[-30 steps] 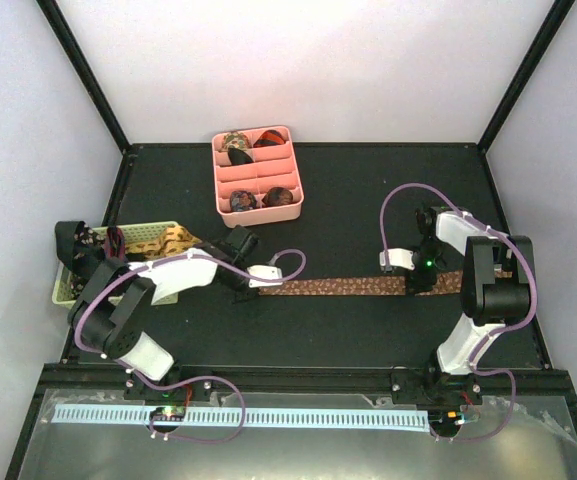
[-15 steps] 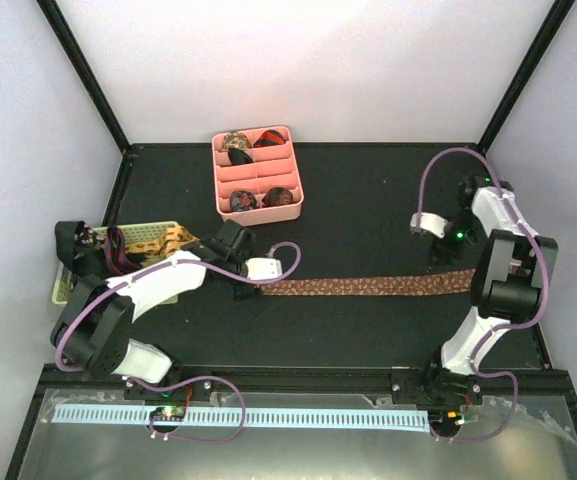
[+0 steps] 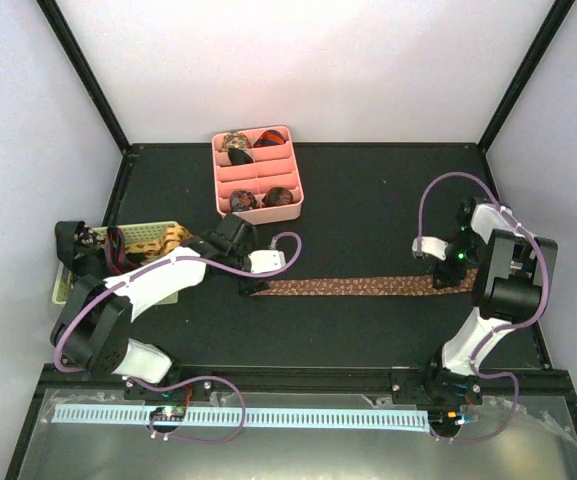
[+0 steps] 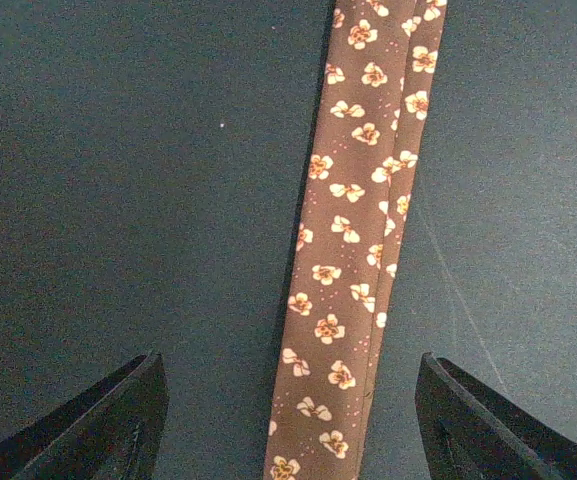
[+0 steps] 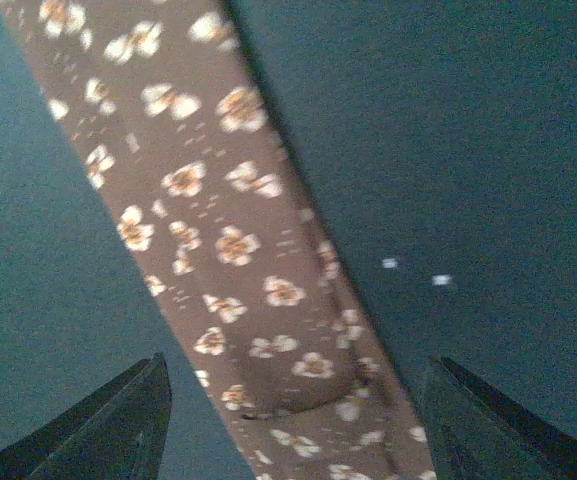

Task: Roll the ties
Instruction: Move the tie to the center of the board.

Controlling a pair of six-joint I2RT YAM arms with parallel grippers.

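Left tool (image 4: 290, 405) released: fingers spread wide, straddling the left end of the brown floral tie (image 3: 358, 286) without pinching it. Right tool (image 5: 290, 425) also released, fingers either side of the tie's right end, nothing clamped. Tie lies flat, straight and unrolled across the counter (image 3: 368, 210), running between my two tools. Rolled ties (image 3: 243, 200) sit in the pink tray (image 3: 258, 170) at the back. Basket (image 3: 143, 235) at the left edge holds more patterned fabric.
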